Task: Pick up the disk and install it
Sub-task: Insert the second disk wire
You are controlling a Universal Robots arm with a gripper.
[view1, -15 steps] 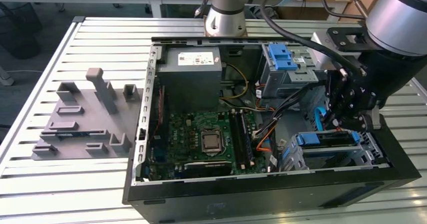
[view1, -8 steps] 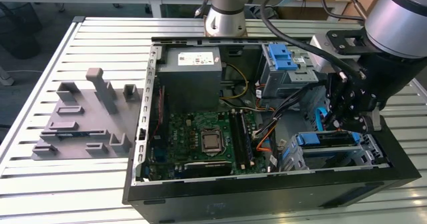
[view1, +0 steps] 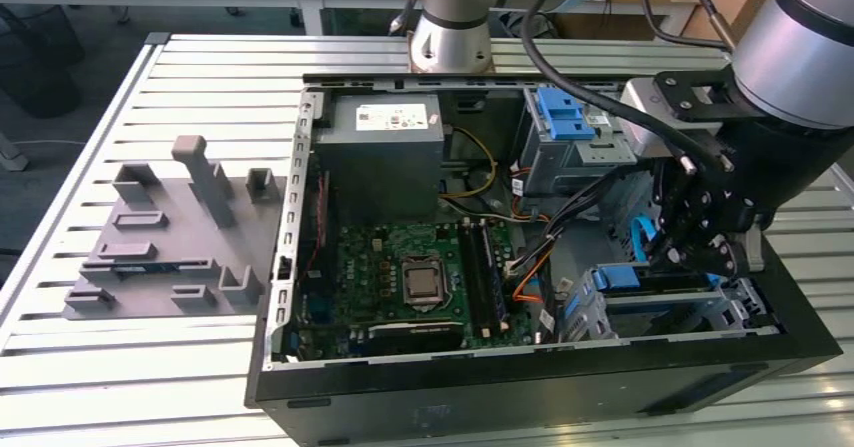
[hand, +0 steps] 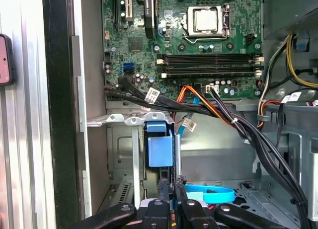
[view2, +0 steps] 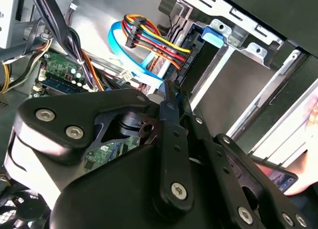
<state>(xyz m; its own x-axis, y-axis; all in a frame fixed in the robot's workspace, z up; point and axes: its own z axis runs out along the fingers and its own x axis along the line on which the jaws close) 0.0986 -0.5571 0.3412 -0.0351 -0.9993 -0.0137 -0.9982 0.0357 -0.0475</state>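
Observation:
The disk (hand: 160,148) stands on edge in a slot of the metal drive cage (hand: 124,120) at the front corner of the open computer case. I see its bright blue frame in the exterior view (view1: 638,277) and its blue end tab in the second wrist view (view2: 217,34). My gripper (view1: 705,252) hangs over that cage, at the exterior view's right. In both wrist views its black fingers (hand: 165,191) lie close together, shut, at the disk's near end. Whether they touch the disk I cannot tell.
Bundles of black, orange and blue cables (hand: 218,112) cross between the motherboard (view1: 414,277) and the cage. A second cage with a blue latch (view1: 567,117) sits further back. A grey fixture (view1: 174,237) lies on the slatted table. A hand (view2: 308,182) shows beside the case.

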